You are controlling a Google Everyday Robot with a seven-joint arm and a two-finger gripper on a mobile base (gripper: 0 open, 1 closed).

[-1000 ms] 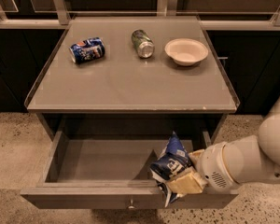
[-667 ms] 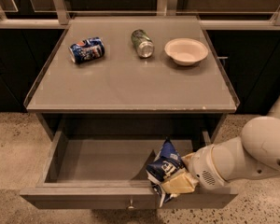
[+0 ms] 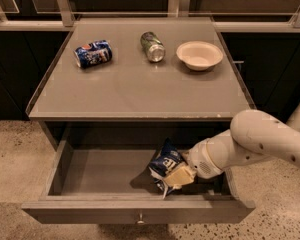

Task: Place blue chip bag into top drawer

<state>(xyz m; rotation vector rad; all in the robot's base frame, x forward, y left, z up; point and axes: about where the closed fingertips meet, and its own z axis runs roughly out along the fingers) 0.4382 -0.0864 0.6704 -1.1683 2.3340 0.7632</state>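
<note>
The top drawer [image 3: 97, 173] of the grey table is pulled open, and its front panel carries a small round knob [image 3: 139, 217]. My gripper [image 3: 177, 177] reaches in from the right on a white arm and sits inside the drawer's right half. It is shut on the blue chip bag [image 3: 165, 160], a crumpled dark-blue bag with white lettering. The bag stands tilted, its lower end at or close to the drawer floor. A tan finger [image 3: 182, 174] lies against the bag's lower right side.
On the grey table top [image 3: 135, 89] lie a crushed blue soda can [image 3: 93, 53] at the back left, a green can [image 3: 152, 46] on its side and a white bowl [image 3: 199, 54] at the back right. Speckled floor surrounds the table.
My gripper has carried the blue chip bag leftward and a little deeper into the open drawer. The arm has swung further in over the drawer's right side.
</note>
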